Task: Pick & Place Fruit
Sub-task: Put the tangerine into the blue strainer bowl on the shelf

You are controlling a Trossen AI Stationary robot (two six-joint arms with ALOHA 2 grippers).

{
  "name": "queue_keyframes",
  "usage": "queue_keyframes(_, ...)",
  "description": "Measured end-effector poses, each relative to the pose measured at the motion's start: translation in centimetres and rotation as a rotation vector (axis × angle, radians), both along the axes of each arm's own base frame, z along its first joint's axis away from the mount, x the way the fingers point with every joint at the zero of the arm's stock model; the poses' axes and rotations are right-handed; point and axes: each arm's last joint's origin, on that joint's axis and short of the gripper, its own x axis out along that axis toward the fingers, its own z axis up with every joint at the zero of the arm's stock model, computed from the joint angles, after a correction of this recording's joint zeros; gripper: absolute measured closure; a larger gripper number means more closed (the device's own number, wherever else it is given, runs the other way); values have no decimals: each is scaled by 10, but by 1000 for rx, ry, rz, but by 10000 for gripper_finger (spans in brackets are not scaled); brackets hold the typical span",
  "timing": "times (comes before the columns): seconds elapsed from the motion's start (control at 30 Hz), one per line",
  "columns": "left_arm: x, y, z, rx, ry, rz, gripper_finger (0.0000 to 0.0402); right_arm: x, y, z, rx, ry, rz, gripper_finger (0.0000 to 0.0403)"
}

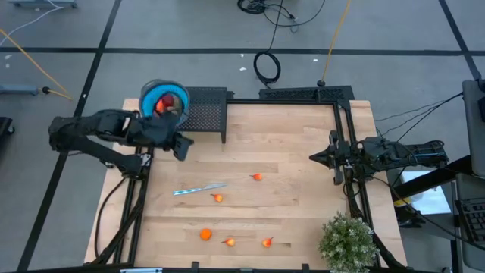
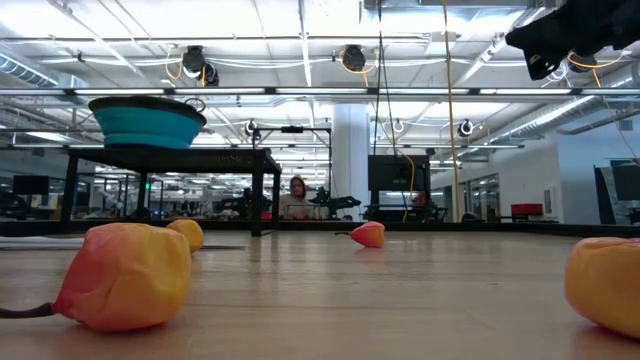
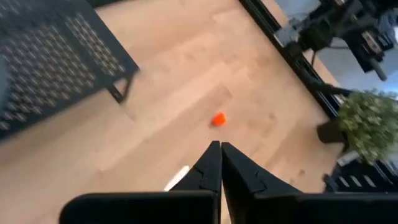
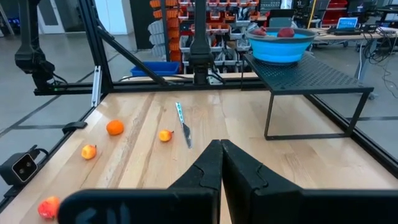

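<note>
Several small orange fruit lie loose on the wooden table: one (image 1: 258, 177) near the middle, one (image 1: 218, 198) by the knife, and three (image 1: 229, 242) along the near edge. More fruit (image 4: 286, 31) sits in the blue bowl (image 1: 163, 98) on the black mesh stand (image 1: 206, 106) at the far left. My left gripper (image 1: 182, 150) hangs shut and empty above the table beside the stand, slanting down toward the middle fruit (image 3: 217, 118). My right gripper (image 1: 312, 158) waits shut at the right edge, pointing level across the table.
A slim silver knife (image 1: 198, 189) lies left of the table's middle. A potted plant (image 1: 347, 243) stands at the near right corner. Black frame rails (image 1: 345, 144) run along the table's sides. Bare wood lies between the stand and the right arm.
</note>
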Motion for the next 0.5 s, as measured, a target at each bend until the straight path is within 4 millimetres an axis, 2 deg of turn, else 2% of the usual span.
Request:
queue_keyframes(0.27, 15, -31, -11, -115, 36, -17, 398, -7, 2, 1, 24, -18, 105, 403)
queue_keyframes(0.5, 28, -62, -26, -241, 95, 3, 399, -12, 2, -1, 23, -5, 103, 403)
